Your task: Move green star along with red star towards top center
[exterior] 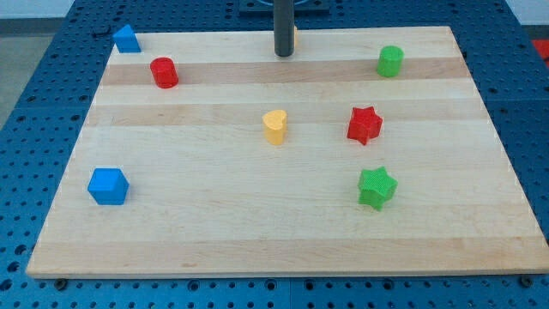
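Observation:
The green star (377,187) lies at the view's lower right of the wooden board (214,232). The red star (364,124) lies just above it, a small gap between them. My tip (283,54) stands at the view's top centre, far up and left of both stars and touching neither. A small orange-yellow block (293,37) shows partly behind the rod.
A yellow heart (274,126) lies mid-board, left of the red star. A green cylinder (390,61) is at the top right, a red cylinder (164,72) and a blue block (127,39) at the top left, a blue block (108,185) at the lower left.

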Robot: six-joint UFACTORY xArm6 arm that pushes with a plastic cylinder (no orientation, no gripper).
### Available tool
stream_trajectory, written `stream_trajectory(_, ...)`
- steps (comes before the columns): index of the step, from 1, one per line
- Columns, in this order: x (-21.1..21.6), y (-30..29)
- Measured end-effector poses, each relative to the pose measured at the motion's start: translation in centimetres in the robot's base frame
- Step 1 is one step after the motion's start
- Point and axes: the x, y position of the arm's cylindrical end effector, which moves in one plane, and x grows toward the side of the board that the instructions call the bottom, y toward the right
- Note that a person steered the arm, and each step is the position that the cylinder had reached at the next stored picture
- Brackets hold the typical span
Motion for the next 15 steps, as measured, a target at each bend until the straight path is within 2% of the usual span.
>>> stream_trajectory(5, 4.2, 2.4)
stream_trajectory(6, 7.8, 5.2)
stream_trajectory(8, 16.9, 5.7)
stream_trajectory(10, 27.9, 5.7)
stream_trajectory(11, 30.9, 7.6)
stream_trajectory(13, 29.7, 11.5)
stream_trajectory(15, 24.5, 12.4)
